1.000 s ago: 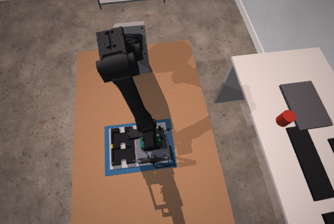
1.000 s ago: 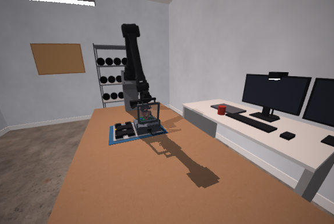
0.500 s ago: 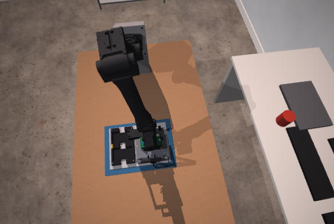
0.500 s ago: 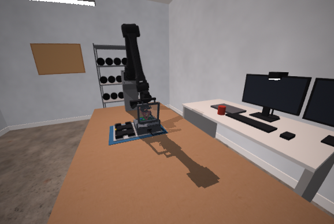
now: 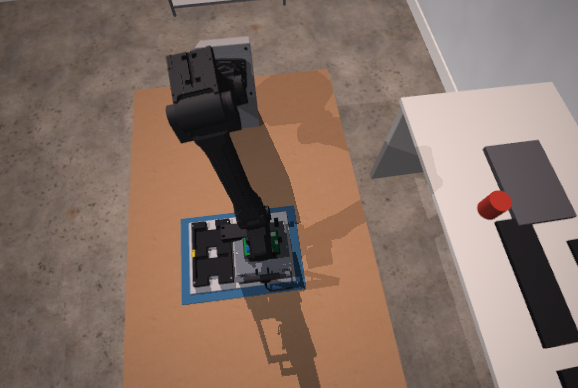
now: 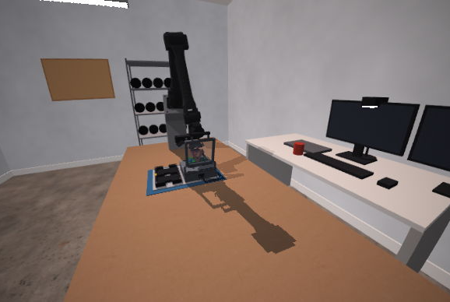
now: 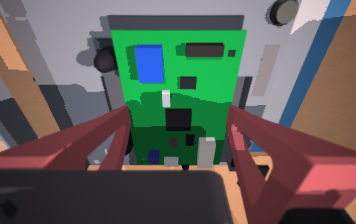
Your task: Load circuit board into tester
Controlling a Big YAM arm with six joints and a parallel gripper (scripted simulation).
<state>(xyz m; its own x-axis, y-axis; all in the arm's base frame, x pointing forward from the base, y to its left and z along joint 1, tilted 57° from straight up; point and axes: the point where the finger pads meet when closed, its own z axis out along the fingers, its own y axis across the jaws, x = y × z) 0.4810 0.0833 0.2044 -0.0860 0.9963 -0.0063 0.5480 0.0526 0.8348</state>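
Note:
The green circuit board point(image 7: 145, 97) point(image 5: 276, 242) lies face up over the tester's dark plate point(image 7: 175, 22), its white connector point(image 7: 206, 152) end toward the lone post point(image 7: 185, 167). Its left long edge is close against a black post point(image 7: 105, 60). My gripper point(image 7: 178, 112) point(image 6: 195, 152) is shut on the board, one fingertip at each long edge near the middle. I cannot tell whether the board lies flat; pins and holes are hidden. The clear lid point(image 6: 214, 149) stands open and upright. The hook cannot be made out clearly.
The black tray point(image 5: 199, 267) point(image 6: 160, 179) is beside the tester on the blue mat point(image 5: 185, 260), with no board visible in its pockets. The raised lid stands close to my wrist on the side away from the arm's base. A separate desk point(image 5: 459, 195) stands to the right.

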